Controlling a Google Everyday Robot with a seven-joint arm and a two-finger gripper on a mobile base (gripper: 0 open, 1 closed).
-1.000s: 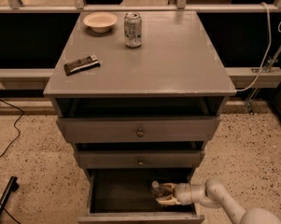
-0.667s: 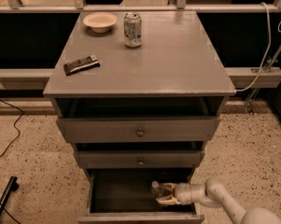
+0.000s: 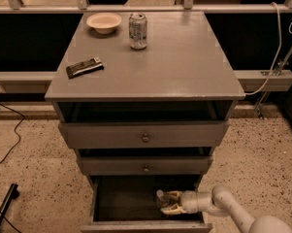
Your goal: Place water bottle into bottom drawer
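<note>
The bottom drawer is pulled open, showing its dark box interior. My gripper reaches into it from the right, low inside the right half. Its two pale fingers are opening around the water bottle. The bottle is small and clear, lies between the fingers, and its cap end points left. Most of the bottle's body is hidden by the fingers. My white arm comes in over the drawer's right side.
The two upper drawers with round knobs are slightly open. On the cabinet top stand a silver soda can, a pale bowl and a dark snack bar. Cables lie on the speckled floor at left.
</note>
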